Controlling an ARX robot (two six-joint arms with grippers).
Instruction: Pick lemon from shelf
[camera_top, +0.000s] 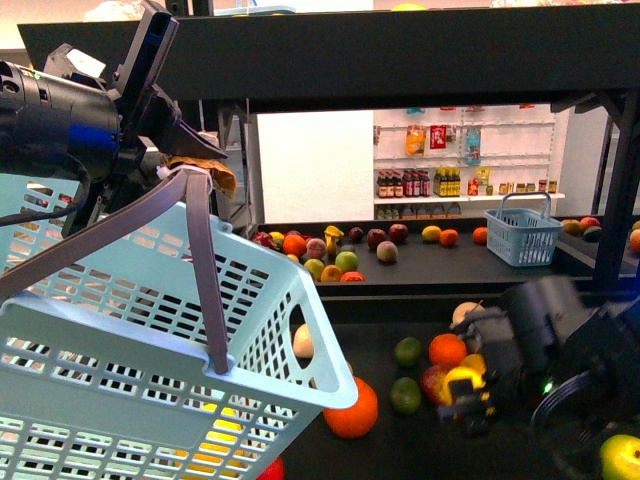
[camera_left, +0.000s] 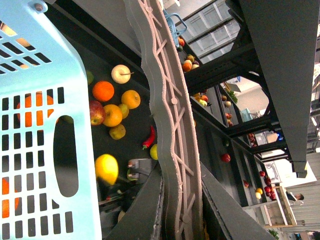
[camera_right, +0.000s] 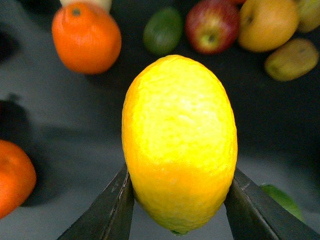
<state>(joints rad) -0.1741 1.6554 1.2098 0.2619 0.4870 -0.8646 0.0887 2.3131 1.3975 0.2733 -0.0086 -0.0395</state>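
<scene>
Right gripper (camera_right: 180, 170) had the lemon (camera_right: 179, 140) pinched between both fingers (camera_right: 112, 207), jaws spread just to the fruit's narrow width, with most of it sticking out past the tips. It looked clear of the dark shelf (camera_top: 400, 275) tray (right wrist cam was your best angle on that). Close around it on the same tray you had an orange (camera_right: 86, 37), a green lime (camera_right: 162, 30) and a red apple (camera_right: 212, 25). All were near, none touching the lemon.

Left gripper (camera_top: 195, 160) was clamped on the grey handle (camera_top: 205, 270) of the light-blue basket (camera_top: 120, 380), which hung tilted. That basket blocked most of the left half of your front view and hid part of the tray. A big orange (camera_top: 352, 410) sat just beside its lower corner.

Further back, the rear tray carried more mixed fruit and a small blue basket (camera_top: 522, 238). A yellow-green apple (camera_top: 622, 458) sat at the far right edge, apart from the right gripper.
</scene>
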